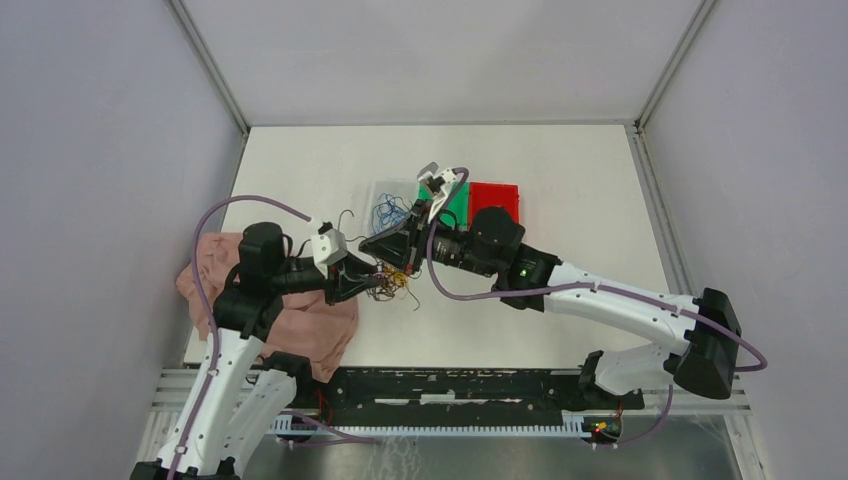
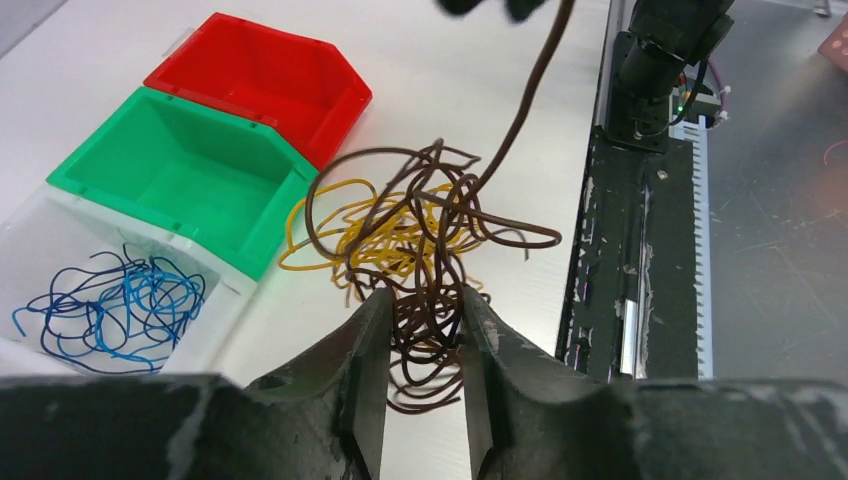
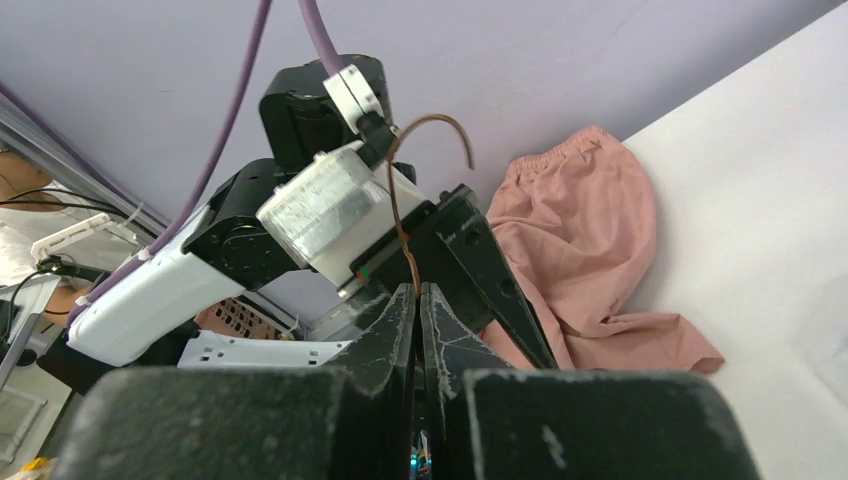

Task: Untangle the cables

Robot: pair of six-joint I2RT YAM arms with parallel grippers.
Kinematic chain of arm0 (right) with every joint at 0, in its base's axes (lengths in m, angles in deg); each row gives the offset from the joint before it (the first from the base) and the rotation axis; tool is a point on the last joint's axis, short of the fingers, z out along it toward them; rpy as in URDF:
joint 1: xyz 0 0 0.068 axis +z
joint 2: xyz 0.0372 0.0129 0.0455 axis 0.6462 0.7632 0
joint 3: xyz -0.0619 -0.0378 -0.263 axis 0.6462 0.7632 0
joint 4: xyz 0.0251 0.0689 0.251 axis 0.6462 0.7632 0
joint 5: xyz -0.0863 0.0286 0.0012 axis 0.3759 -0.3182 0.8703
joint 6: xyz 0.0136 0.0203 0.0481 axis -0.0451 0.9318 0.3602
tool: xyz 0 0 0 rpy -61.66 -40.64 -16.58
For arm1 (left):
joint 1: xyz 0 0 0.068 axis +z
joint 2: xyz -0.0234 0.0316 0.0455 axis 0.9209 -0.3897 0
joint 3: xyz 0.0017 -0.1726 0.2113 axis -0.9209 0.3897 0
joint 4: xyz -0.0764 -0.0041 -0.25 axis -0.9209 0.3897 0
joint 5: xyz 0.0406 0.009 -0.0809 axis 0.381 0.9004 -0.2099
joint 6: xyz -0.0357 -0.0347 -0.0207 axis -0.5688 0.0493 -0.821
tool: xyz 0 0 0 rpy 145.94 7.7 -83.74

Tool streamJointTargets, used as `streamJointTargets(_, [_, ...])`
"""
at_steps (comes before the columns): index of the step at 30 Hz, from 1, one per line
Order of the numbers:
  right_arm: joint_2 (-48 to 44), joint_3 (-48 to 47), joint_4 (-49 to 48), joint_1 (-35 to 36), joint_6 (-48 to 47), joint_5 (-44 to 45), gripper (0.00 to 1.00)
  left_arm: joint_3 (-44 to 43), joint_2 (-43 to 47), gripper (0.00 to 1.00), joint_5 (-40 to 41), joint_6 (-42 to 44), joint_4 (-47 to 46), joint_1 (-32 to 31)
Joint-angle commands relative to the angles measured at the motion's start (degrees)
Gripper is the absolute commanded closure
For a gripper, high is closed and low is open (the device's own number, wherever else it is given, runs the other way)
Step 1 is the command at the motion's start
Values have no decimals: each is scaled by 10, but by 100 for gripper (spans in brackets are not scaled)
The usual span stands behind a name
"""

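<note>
The tangle of cables [image 2: 400, 230] has yellow-orange wires, which lie on the white table next to the bins, and dark brown wires, held up above the table; in the top view it [image 1: 395, 282] sits between the two grippers. My left gripper [image 2: 422, 300] is closing around a bunch of the brown loops at the tangle's near edge; it also shows in the top view [image 1: 372, 283]. My right gripper [image 3: 418, 290] is shut on one brown wire [image 3: 400, 220], which runs taut from the tangle up to it [image 2: 530, 90]. In the top view the right gripper [image 1: 365, 243] is just above the left one. Blue wires [image 2: 110, 300] lie apart in the clear bin.
Three bins stand in a row beyond the tangle: clear [image 1: 385, 190], green [image 2: 180, 170] and red [image 2: 255, 80]. A pink cloth [image 1: 300, 320] lies under the left arm at the table's left edge. The black rail [image 2: 640, 250] runs along the near edge.
</note>
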Motion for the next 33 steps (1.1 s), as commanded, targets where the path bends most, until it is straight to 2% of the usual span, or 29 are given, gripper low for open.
streamJointTargets(1, [-2,-31,-25,8,-13,16,93,-28,1,68,-8,51,34,-2])
streamJointTargets(5, [-11,-24,-13,8,-22,23,93,-24,12,78,-4,80,46,-2])
streamJointTargets(9, [-13,-10,-10,7,-19,28,88,-20,18,90,-3,45,7,-2])
streamJointTargets(12, [-35,17,6,7,-34,59,76,-26,21,97,3,43,6,-2])
streamJointTargets(16, [-79,77,16,7,-66,90,45,-41,32,97,0,38,6,-2])
streamJointTargets(20, [-103,110,44,7,-95,75,33,-48,32,97,-2,1,-22,-2])
streamJointTargets(23, [-130,151,36,8,-103,58,28,-47,37,97,14,-55,-70,-2])
streamJointTargets(27, [-153,184,20,7,-107,57,28,-31,45,97,12,-154,-141,-2])
streamJointTargets(33, [-111,156,-13,10,-101,90,30,-24,44,97,11,-262,-201,-2])
